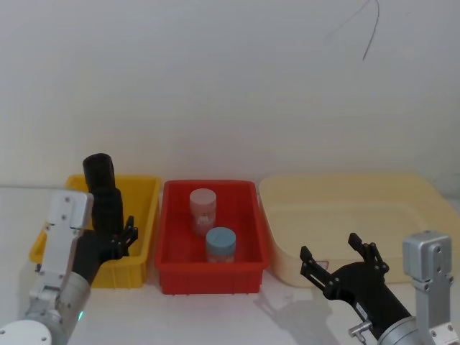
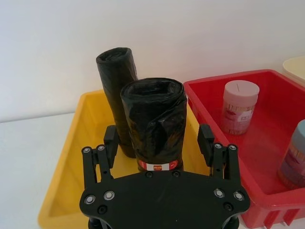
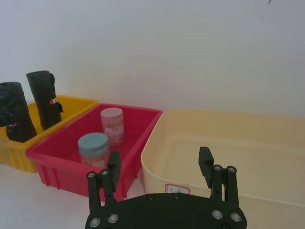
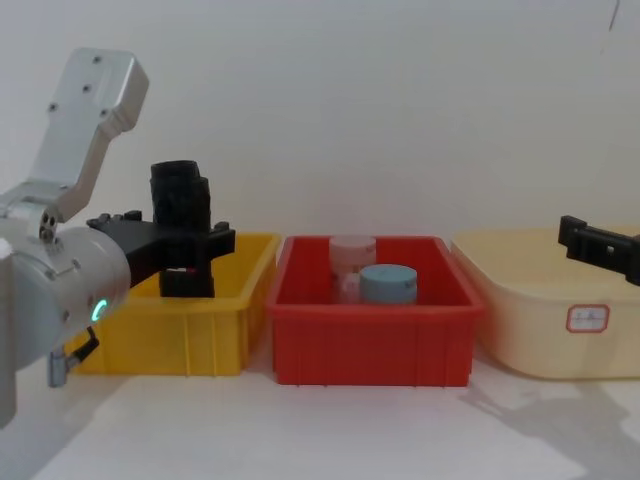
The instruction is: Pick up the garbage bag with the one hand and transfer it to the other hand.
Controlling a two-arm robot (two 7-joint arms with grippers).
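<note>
Over the yellow bin [image 2: 71, 152], the left gripper [image 2: 158, 138] holds its jaws apart around the garbage bag [image 2: 155, 114]; close squarely, then lift straight up. Nearby the right gripper [image 1: 329, 250] hovers, jaws apart.

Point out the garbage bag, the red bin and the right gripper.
garbage bag [image 2: 153, 119], left wrist view, middle of the roll's side.
red bin [image 1: 208, 277], head view, front wall.
right gripper [image 1: 329, 248], head view, midway between its fingertips.
</note>
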